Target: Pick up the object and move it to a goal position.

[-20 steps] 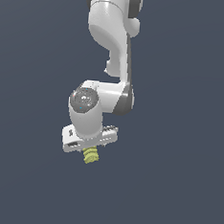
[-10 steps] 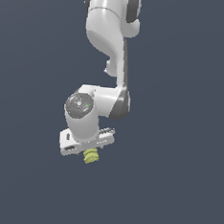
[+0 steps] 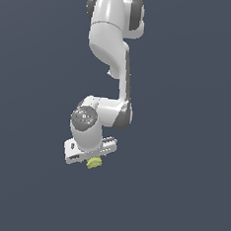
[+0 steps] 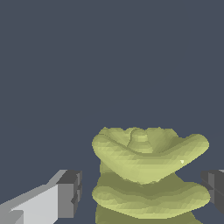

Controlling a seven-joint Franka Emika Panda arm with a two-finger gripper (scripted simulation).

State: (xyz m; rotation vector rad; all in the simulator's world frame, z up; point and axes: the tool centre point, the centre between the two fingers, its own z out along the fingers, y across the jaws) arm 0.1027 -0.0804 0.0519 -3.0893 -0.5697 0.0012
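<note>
The object point(image 3: 94, 162) is a small yellow-green lumpy item with stacked ribs. It sits just under the white hand of my arm in the exterior view. My gripper point(image 3: 93, 158) is open around it and does not hold it yet. In the wrist view the object point(image 4: 148, 153) sits in the space between the two dark finger pads point(image 4: 69, 192), and its ribs flare out wider than its core. The fingers are mostly hidden behind the hand in the exterior view.
The white arm point(image 3: 112, 33) comes down from the top of the exterior view to a bent wrist point(image 3: 87, 120). The background is plain dark blue-grey in both views, with no surface or other object showing.
The hand has dropped slightly and turned, while the object has stayed where it was. The object now shows tucked closer under the hand.
</note>
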